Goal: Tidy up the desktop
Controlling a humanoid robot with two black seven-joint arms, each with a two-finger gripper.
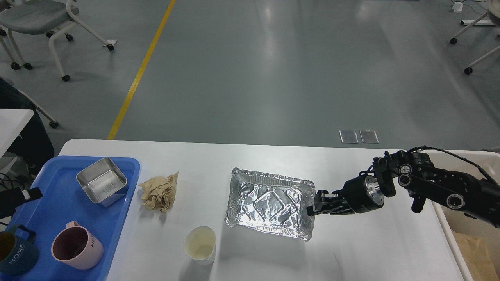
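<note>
Gripped at its right-hand rim by the right gripper (313, 206), the foil tray (269, 203) is seen from the head view lying near the middle of the desktop (367, 249); the fingers are closed on the crimped edge of the tray, which seems slightly raised on that side. Only a dark part with a white tip is seen of the left gripper (23, 195) at the left edge, and whether it is open cannot be told. A crumpled brown paper (159, 191) and a paper cup (200, 244) are left on the white surface, while a steel box (102, 186), a pink mug (77, 248) and a dark mug (15, 253) are held in the blue tray (66, 218). A beige bin (468, 238) is set just beside the right edge. The foil tray is judged light, thin and easily crushed, so the stiffer rolled rim is best taken. The desktop itself is smooth and glossy, and light things may be expected to slide on it.
</note>
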